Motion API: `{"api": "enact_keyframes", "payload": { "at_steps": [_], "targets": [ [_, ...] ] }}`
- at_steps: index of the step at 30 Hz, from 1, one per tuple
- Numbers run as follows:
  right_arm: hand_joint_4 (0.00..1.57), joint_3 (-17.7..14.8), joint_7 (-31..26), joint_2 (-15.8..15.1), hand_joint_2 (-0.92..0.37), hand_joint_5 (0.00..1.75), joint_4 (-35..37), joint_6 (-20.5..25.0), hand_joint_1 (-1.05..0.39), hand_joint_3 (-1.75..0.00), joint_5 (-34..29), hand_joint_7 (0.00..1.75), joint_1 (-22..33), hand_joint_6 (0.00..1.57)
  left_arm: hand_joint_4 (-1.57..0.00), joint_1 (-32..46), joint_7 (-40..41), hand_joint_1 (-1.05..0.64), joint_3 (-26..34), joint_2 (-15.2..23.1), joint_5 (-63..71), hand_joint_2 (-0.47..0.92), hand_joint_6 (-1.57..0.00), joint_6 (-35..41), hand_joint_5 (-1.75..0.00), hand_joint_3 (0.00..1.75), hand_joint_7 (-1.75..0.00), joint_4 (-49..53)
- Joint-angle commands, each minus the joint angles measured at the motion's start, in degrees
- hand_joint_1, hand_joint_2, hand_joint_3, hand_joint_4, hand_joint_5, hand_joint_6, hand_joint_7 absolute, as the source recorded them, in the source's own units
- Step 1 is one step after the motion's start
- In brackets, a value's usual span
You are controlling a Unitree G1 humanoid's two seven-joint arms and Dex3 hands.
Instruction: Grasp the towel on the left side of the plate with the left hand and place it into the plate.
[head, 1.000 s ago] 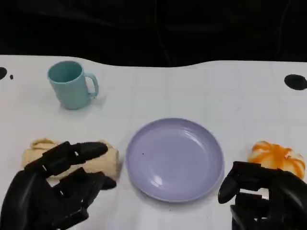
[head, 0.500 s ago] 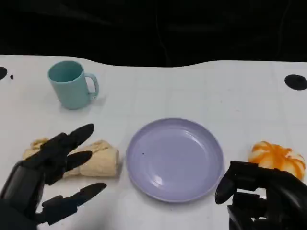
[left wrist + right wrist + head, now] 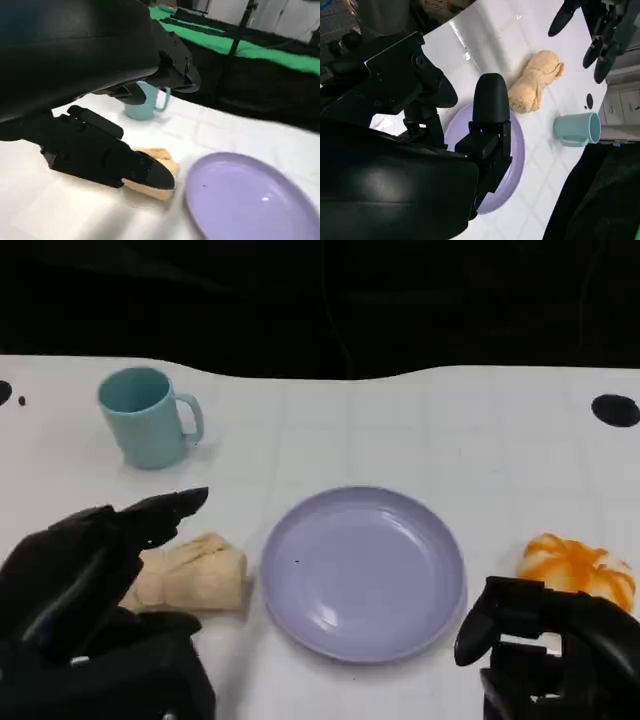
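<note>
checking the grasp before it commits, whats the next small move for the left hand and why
Probably lower the left hand and close its spread fingers on the towel. It hovers over the towel holding nothing, clearly above it, and the plate beside it is bare.

Soft, matt cloth forms the rolled towel [image 3: 190, 575]; the lilac plate [image 3: 363, 572] looks smooth and glossy, the teal mug [image 3: 148, 417] smooth plastic, the white table [image 3: 400, 430] faintly shiny.

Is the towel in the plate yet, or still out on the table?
Still out. The towel lies bunched on the white table, left of the plate, which holds nothing. The left hand is over it.
</note>
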Motion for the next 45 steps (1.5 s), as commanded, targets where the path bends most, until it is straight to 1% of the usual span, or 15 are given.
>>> {"api": "enact_keyframes", "payload": {
  "at_steps": [1, 9, 22, 26, 27, 28, 30, 32, 33, 34, 35, 36, 37, 39, 45],
  "targets": [
    [0.67, -0.57, -0.19, -0.33, -0.55, 1.75, -1.06, 0.82, 0.03, -1.20, 0.52, 1.48, 0.43, 0.65, -0.25, -4.70, -4.25, -0.54, -3.61, 2.19, 7.24, 0.92, -0.30, 1.85, -0.25, 0.05, 0.00, 4.72],
    [0.69, -0.95, 0.19, -0.61, -0.54, 1.75, -1.96, 0.51, 0.02, -1.21, 0.63, 1.47, 1.33, 0.65, -0.31, -12.90, -4.51, -0.59, -9.26, 2.28, 16.99, 0.91, -0.32, 0.47, -0.20, 0.01, -0.01, 19.03],
    [0.67, -0.80, 0.10, -1.03, -0.53, 1.74, -2.78, 1.05, 0.01, -1.21, 0.37, 1.47, 2.17, 0.65, -0.39, -23.40, 3.77, -0.51, -13.57, -2.19, 13.81, 0.92, -0.37, -6.02, -0.14, 0.03, -0.01, 47.89],
    [0.68, -0.34, -0.22, -0.81, -0.53, 1.74, -2.93, 0.80, 0.01, -1.20, 0.18, 1.46, 2.23, 0.66, -0.51, -23.52, 6.39, -0.45, -13.49, -3.51, 11.54, 0.92, -0.47, -7.01, -0.15, 0.09, -0.03, 52.04],
    [0.68, -0.31, -0.18, -0.82, -0.53, 1.74, -2.91, 0.65, 0.01, -1.21, 0.18, 1.46, 2.26, 0.66, -0.62, -23.16, 7.93, -0.37, -13.21, -3.66, 10.58, 0.92, -0.62, -7.94, -0.51, 0.11, -0.03, 52.61],
    [0.68, -0.31, -0.19, -0.81, -0.53, 1.73, -3.03, 0.73, 0.00, -1.21, 0.24, 1.46, 2.23, 0.66, -0.58, -22.71, 10.12, -0.33, -12.91, -3.69, 9.57, 0.92, -0.69, -9.52, -0.84, 0.12, -0.02, 53.33],
    [0.68, -0.32, -0.19, -0.76, -0.53, 1.74, -3.16, 0.81, 0.00, -1.22, 0.35, 1.46, 2.15, 0.67, -0.75, -21.99, 13.81, -0.26, -12.62, -3.51, 8.19, 0.92, -1.01, -11.81, -1.08, 0.20, -0.08, 54.26],
    [0.68, -0.42, -0.09, -0.79, -0.52, 1.74, -3.16, 0.84, 0.00, -1.22, 0.47, 1.46, 2.06, 0.67, -0.82, -21.34, 17.14, -0.26, -12.27, -3.34, 7.17, 0.92, -1.16, -13.59, -1.27, 0.17, -0.10, 54.55],
    [0.68, -0.47, -0.04, -0.81, -0.52, 1.74, -3.14, 0.86, 0.00, -1.23, 0.51, 1.46, 2.03, 0.67, -0.82, -21.12, 18.46, -0.25, -12.16, -3.25, 6.78, 0.92, -1.14, -14.31, -1.50, 0.19, -0.32, 54.65],
    [0.68, -0.50, -0.01, -0.83, -0.52, 1.74, -3.14, 0.88, 0.00, -1.23, 0.54, 1.46, 2.01, 0.67, -0.82, -21.02, 19.34, -0.24, -12.13, -3.18, 6.53, 0.92, -0.98, -14.82, -1.65, 0.19, -0.73, 54.80],
    [0.68, -0.58, -0.01, -0.81, -0.52, 1.74, -3.09, 0.98, 0.00, -1.23, 0.61, 1.46, 1.91, 0.67, -0.82, -20.73, 21.05, -0.24, -11.72, -3.23, 6.05, 0.92, -0.92, -15.81, -1.69, 0.19, -0.89, 54.62],
    [0.68, -0.64, -0.02, -0.80, -0.51, 1.74, -3.06, 1.06, 0.00, -1.23, 0.65, 1.46, 1.84, 0.67, -0.83, -20.57, 22.22, -0.24, -11.48, -3.23, 5.67, 0.92, -0.73, -16.47, -1.73, 0.23, -1.38, 54.52],
    [0.68, -0.61, 0.00, -0.89, -0.51, 1.74, -2.97, 0.99, 0.00, -1.23, 0.56, 1.46, 1.77, 0.67, -0.83, -20.43, 23.36, -0.25, -11.17, -3.27, 5.15, 0.92, -0.66, -17.23, -1.74, 0.25, -1.56, 54.35],
    [0.68, -0.56, -0.04, -0.95, -0.51, 1.73, -2.86, 1.07, 0.00, -1.22, 0.48, 1.46, 1.65, 0.66, -0.83, -20.29, 24.05, -0.26, -10.56, -3.28, 4.25, 0.92, -0.53, -17.68, -1.74, 0.27, -1.64, 52.86],
    [0.68, -0.11, -0.24, -0.90, -0.52, 1.74, -2.90, 0.90, 0.01, -1.22, 0.16, 1.46, 1.68, 0.66, -0.82, -19.78, 26.33, -0.27, -9.04, -3.02, 3.71, 0.91, -0.55, -18.88, -1.75, 0.25, -1.74, 48.08]
  ]
}}
